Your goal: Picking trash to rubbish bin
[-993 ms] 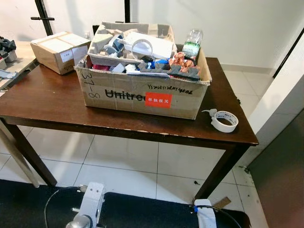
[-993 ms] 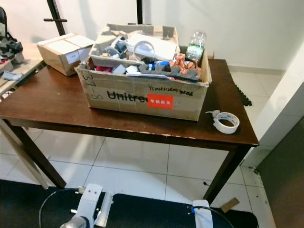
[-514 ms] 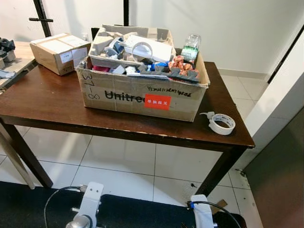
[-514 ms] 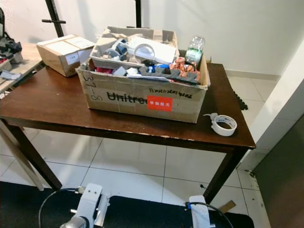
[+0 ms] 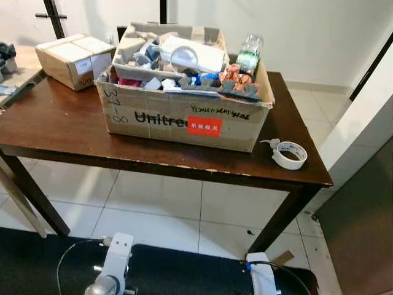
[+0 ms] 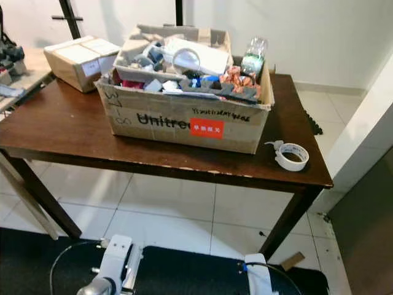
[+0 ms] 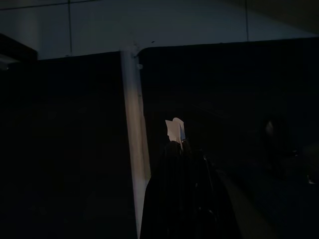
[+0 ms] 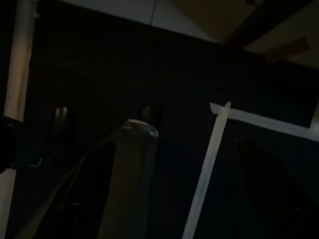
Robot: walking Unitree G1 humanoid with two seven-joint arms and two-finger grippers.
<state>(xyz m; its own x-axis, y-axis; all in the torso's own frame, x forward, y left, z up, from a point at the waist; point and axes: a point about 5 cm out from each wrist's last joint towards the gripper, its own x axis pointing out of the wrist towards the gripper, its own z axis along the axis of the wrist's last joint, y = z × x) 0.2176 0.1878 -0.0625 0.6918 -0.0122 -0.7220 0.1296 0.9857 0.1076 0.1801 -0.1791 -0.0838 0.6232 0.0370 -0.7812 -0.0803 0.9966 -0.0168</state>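
A big open cardboard box (image 5: 184, 117) stands on the dark wooden table (image 5: 61, 132), heaped with mixed trash (image 5: 184, 67): foam pieces, paper and wrappers. A clear plastic bottle (image 5: 248, 56) stands at its far right corner. Both silver arms hang low at the picture's bottom, the left arm (image 5: 113, 273) and the right arm (image 5: 261, 276), well short of the table. In the dark left wrist view my left gripper (image 7: 175, 144) is shut with a small white scrap (image 7: 174, 129) at its tips. In the right wrist view my right gripper (image 8: 192, 139) is open with nothing in it.
A roll of white tape (image 5: 289, 154) lies near the table's right front corner. A small sealed carton (image 5: 73, 58) sits at the back left. White floor tiles run under the table, a black mat (image 5: 184, 270) lies at my feet, and a wall and door frame stand to the right.
The whole picture has shifted a little, so the camera has moved. The things on the table stay put and both arms still hang low.
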